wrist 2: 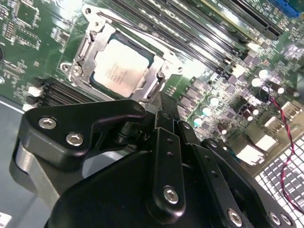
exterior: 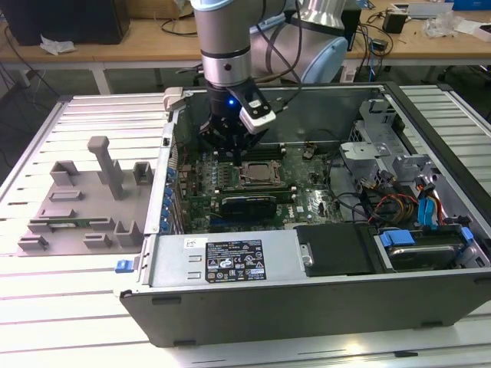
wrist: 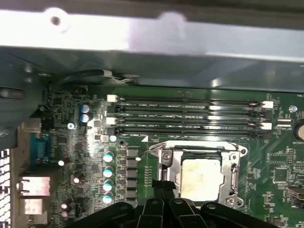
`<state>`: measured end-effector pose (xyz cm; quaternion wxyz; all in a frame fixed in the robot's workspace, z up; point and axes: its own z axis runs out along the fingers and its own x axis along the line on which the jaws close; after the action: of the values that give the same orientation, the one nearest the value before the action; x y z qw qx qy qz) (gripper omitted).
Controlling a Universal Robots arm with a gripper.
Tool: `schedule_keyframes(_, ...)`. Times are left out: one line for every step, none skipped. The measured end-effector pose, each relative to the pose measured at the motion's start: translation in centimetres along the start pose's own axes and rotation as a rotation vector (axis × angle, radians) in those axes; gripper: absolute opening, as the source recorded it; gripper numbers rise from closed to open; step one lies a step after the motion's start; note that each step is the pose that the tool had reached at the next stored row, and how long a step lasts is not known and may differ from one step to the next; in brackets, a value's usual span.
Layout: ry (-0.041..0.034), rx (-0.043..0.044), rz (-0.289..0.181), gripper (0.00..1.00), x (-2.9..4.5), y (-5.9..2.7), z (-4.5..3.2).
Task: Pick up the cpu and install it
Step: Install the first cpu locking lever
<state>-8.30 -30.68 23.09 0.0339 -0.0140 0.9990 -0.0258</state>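
Trouble would start centre-left of the exterior view: gripper (exterior: 231, 148), jaws pressed together on nothing, hangs just beside the socket frame (exterior: 247, 170) to its right. The cpu (exterior: 261, 174) lies inside, so any sideways drift could strike it.

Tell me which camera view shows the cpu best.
The second wrist view: the cpu sits large in its socket, its whole silver top unobstructed. The first wrist view shows the cpu smaller, close to the pincer. The exterior view shows the cpu as a small pale square.
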Motion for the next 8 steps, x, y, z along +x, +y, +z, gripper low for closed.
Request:
schedule_keyframes(0.0000,0.0001,0.000,0.11,0.20,0.04,-0.02)
schedule_keyframes(0.0000,0.0001,0.000,0.11,0.36,0.07,-0.03)
schedule_keyframes(0.0000,0.0000,0.000,0.11,0.52,0.11,-0.04)
schedule_keyframes(0.0000,0.0000,0.000,0.11,0.68,0.14,-0.05)
schedule_keyframes(0.0000,0.0000,0.000,0.11,0.88,0.19,-0.07)
schedule_keyframes(0.0000,0.0000,0.000,0.11,1.04,0.23,-0.08)
schedule_keyframes(0.0000,0.0000,0.000,0.11,1.28,0.28,-0.10)
schedule_keyframes(0.0000,0.0000,0.000,0.11,1.42,0.32,-0.11)
